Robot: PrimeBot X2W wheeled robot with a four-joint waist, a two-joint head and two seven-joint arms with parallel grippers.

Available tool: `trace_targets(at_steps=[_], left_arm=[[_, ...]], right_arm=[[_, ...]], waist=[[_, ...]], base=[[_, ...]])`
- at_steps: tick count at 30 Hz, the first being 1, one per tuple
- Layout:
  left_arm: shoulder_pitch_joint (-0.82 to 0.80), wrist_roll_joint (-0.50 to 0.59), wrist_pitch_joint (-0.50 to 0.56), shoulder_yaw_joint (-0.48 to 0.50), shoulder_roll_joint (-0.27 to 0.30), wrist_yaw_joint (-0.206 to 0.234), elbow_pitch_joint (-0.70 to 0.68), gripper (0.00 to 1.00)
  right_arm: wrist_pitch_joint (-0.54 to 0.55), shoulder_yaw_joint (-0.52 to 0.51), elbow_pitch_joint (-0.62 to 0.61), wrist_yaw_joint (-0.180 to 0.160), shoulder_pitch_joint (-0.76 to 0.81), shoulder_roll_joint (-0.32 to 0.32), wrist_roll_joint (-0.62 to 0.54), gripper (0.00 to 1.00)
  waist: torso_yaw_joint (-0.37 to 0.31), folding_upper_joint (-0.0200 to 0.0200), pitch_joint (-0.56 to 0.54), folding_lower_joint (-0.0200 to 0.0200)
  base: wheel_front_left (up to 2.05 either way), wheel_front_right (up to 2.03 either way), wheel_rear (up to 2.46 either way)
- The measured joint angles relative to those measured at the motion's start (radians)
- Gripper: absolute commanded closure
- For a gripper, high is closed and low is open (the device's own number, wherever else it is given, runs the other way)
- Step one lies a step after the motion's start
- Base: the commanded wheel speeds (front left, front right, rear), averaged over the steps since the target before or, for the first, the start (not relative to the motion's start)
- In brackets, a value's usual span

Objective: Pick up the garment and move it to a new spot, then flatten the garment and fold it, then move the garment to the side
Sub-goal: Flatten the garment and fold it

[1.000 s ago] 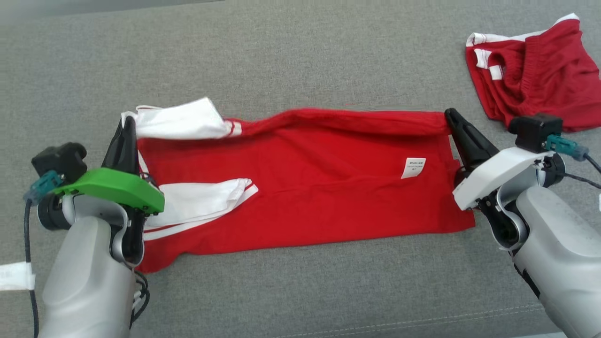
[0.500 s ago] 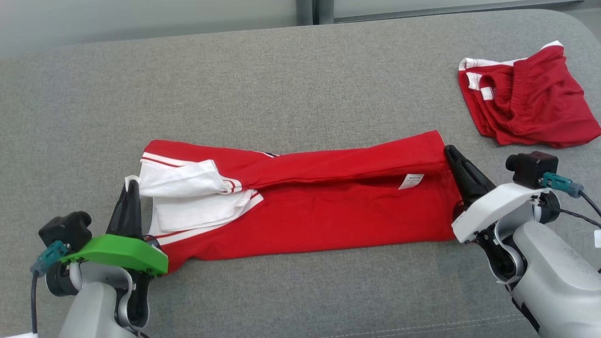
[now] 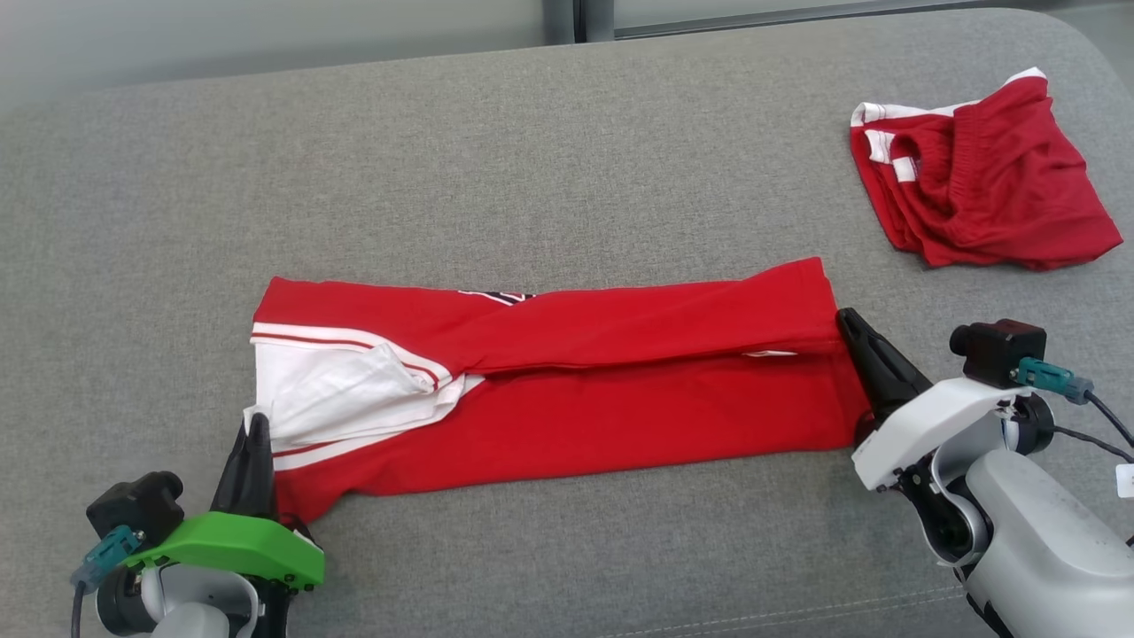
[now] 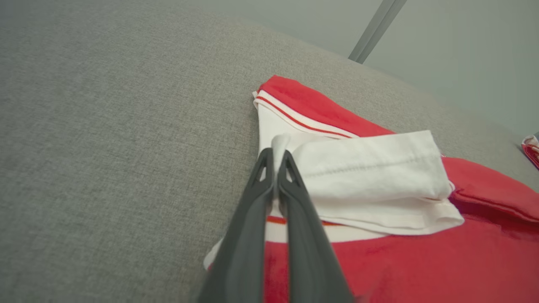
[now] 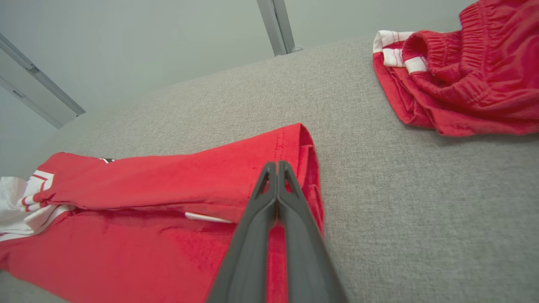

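The garment (image 3: 576, 390) is a red shirt with white sleeves. It lies folded lengthwise across the grey cushion (image 3: 532, 159), its upper red layer lapping over the lower one. My left gripper (image 3: 255, 421) sits at the shirt's left end. In the left wrist view the left gripper (image 4: 276, 153) is shut, with the white sleeve edge (image 4: 370, 168) pinched at its tips. My right gripper (image 3: 843, 315) is at the shirt's right end. The right wrist view shows the right gripper (image 5: 276, 165) shut at the red hem (image 5: 294, 139).
A crumpled pair of red shorts (image 3: 974, 177) with white trim lies at the far right of the cushion and also appears as red shorts (image 5: 463, 71) in the right wrist view. A pale wall and a grey post (image 3: 558, 18) stand behind. A seam (image 3: 709, 620) runs along the cushion's near edge.
The head camera has tilted up. The shirt has gone from half open with its label showing to a narrower lengthwise fold, label nearly covered. Both grippers stay shut at its ends, now nearer me.
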Motion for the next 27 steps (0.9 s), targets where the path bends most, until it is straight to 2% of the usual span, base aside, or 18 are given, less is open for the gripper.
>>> trace_targets(at_steps=[2, 3, 5, 7, 8, 9, 11, 20, 27], left_arm=[[0.007, 0.000, 0.006, -0.003, 0.000, 0.000, -0.005, 1.00], [0.012, 0.000, 0.009, -0.005, 0.000, 0.001, -0.010, 1.00], [0.024, 0.000, 0.009, -0.010, 0.000, 0.003, -0.021, 1.00], [0.034, 0.000, 0.009, -0.014, 0.000, 0.003, -0.029, 0.60], [0.040, 0.000, 0.012, -0.017, 0.000, 0.003, -0.032, 0.51], [0.047, 0.000, 0.020, -0.021, -0.001, 0.003, -0.033, 0.35], [0.055, -0.001, 0.022, -0.022, -0.001, 0.003, -0.034, 0.00], [0.111, -0.020, 0.026, 0.004, -0.003, 0.031, -0.066, 0.00], [0.121, 0.001, 0.014, 0.035, 0.012, 0.056, -0.147, 0.00]], right_arm=[[0.000, 0.002, 0.003, -0.006, 0.000, 0.000, -0.009, 1.00], [0.000, 0.003, 0.005, -0.007, 0.000, 0.000, -0.013, 0.92], [-0.003, 0.004, 0.009, -0.007, 0.000, -0.001, -0.029, 0.67], [-0.004, 0.005, 0.013, -0.007, 0.005, 0.000, -0.034, 0.54], [-0.004, 0.006, 0.016, -0.007, 0.009, 0.000, -0.035, 0.47], [-0.004, 0.007, 0.017, -0.007, 0.018, 0.001, -0.035, 0.17], [-0.004, 0.007, 0.021, -0.007, 0.025, 0.002, -0.035, 0.00], [-0.006, -0.022, 0.023, -0.014, 0.060, 0.000, -0.039, 0.00], [-0.007, -0.043, 0.020, -0.016, 0.080, -0.008, -0.049, 0.00]], waist=[[-0.003, 0.0000, 0.001, 0.0000], [-0.005, 0.0000, 0.002, 0.0000], [-0.007, 0.0000, 0.003, 0.0000], [-0.010, 0.0000, 0.004, 0.0000], [-0.010, 0.0000, 0.004, 0.0000], [-0.011, 0.0000, 0.004, 0.0000], [-0.011, 0.0000, 0.004, 0.0000], [-0.013, 0.0000, 0.002, 0.0000], [-0.020, 0.0000, -0.013, 0.0000]], base=[[0.00, 0.00, 0.00], [0.00, 0.00, 0.00], [0.00, 0.00, 0.00], [0.00, 0.00, 0.00], [0.00, 0.00, 0.00], [0.00, 0.00, 0.00], [0.00, 0.00, 0.00], [0.00, 0.00, 0.00], [0.00, 0.00, 0.00]])
